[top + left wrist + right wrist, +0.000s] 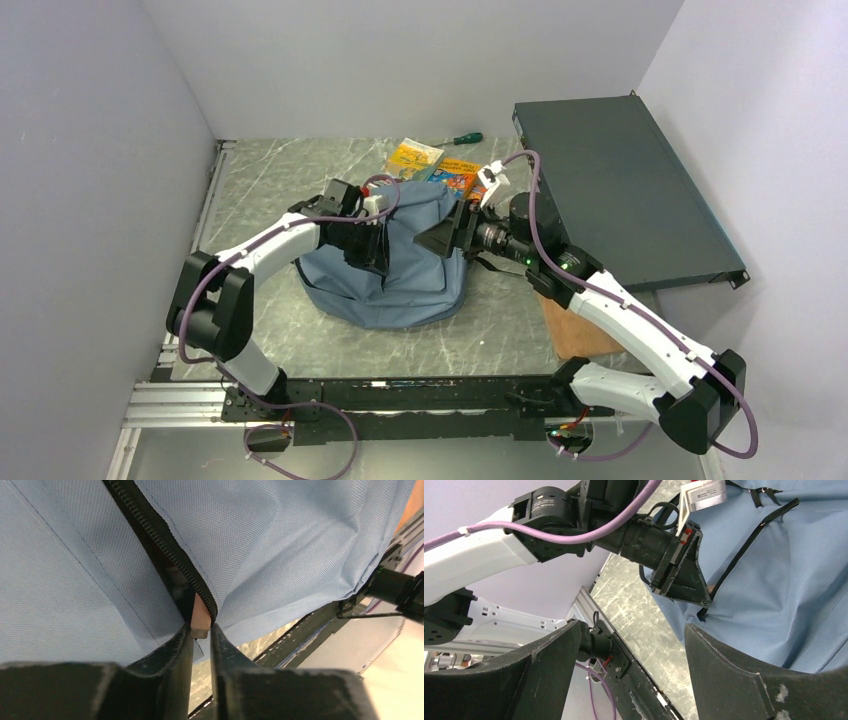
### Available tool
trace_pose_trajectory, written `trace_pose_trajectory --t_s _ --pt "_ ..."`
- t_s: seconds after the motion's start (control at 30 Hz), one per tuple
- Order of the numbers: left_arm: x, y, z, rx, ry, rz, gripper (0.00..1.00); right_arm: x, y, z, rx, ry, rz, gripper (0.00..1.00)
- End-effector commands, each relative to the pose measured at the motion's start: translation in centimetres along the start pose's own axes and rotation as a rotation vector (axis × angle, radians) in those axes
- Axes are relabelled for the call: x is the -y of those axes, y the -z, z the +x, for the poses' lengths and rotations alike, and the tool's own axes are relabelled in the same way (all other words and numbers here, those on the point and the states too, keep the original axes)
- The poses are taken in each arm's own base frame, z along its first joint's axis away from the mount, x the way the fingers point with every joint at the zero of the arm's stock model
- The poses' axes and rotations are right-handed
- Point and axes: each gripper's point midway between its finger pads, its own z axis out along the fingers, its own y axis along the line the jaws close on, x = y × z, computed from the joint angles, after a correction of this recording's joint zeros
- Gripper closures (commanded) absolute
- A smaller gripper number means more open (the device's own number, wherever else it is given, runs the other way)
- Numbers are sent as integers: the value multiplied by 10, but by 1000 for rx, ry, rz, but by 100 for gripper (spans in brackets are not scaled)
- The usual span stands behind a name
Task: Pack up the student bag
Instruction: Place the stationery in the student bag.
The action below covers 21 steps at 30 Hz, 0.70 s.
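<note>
The student bag [400, 285] lies slumped at the middle of the table, its zipper [150, 530] parted only to a narrow dark slit. At the bag's 9 o'clock side, the left gripper [201, 632] has its jaws almost together at a tan tab [201, 616] on the zipper line. Whether they truly pinch it cannot be told. With so shallow a hold the tab may slip free, or the soft fabric may drag along instead of opening. At 2 o'clock the right gripper [631, 630] hangs released, holding nothing. It is close enough that the two arms could knock together or snag a black strap [744, 545]. The books [415, 157] wait near 12 o'clock.
</note>
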Motion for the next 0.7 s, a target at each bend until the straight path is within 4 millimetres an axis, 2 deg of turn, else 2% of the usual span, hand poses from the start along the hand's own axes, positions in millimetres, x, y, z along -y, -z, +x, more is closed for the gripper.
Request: trace_pose_trajectory --t_s 0.0,0.13,0.33,0.53,0.57,0.6,0.63,0.67 --pt "25 4 -14 98 58 111 70 -7 -3 -6 36 22 -26 23" --pt "25 9 -11 116 51 100 56 -6 -5 -3 31 16 -17 23" --pt "29 15 -11 130 48 108 52 -6 -8 1 23 7 -2 23" --pt "20 24 -4 126 31 42 46 -4 -15 5 12 8 21 24" --pt "21 27 -4 129 22 36 33 -3 -18 6 4 15 30 24" --pt "20 32 -4 136 16 24 8 -2 -21 7 0 28 46 24" --pt "18 38 -6 154 15 3 1 -1 -24 8 -5 41 57 24" --pt "15 47 -10 189 13 -20 0 -1 -27 9 -9 59 69 25"
